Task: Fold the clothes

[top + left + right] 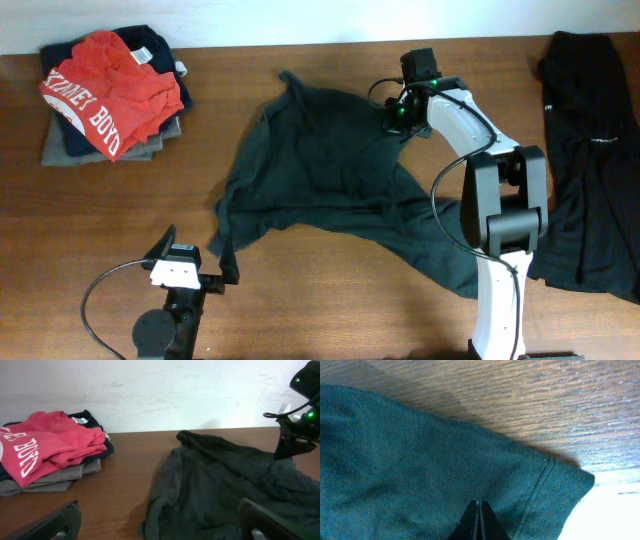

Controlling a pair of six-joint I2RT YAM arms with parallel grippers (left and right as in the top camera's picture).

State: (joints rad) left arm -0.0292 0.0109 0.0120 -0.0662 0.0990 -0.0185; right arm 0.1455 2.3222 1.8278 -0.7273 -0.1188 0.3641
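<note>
pinching dark green t-shirt (330,170) with closed right end effector (479,506), left end effector (160,522) spread, empty

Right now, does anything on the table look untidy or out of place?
Yes. The dark green shirt lies crumpled and twisted mid-table, not spread flat. At the far left, the red shirt sits bunched and askew on the folded stack.

Black garment (590,150) partly beyond the overhead's right edge; red shirt (105,85) lettering half under its own folds.
</note>
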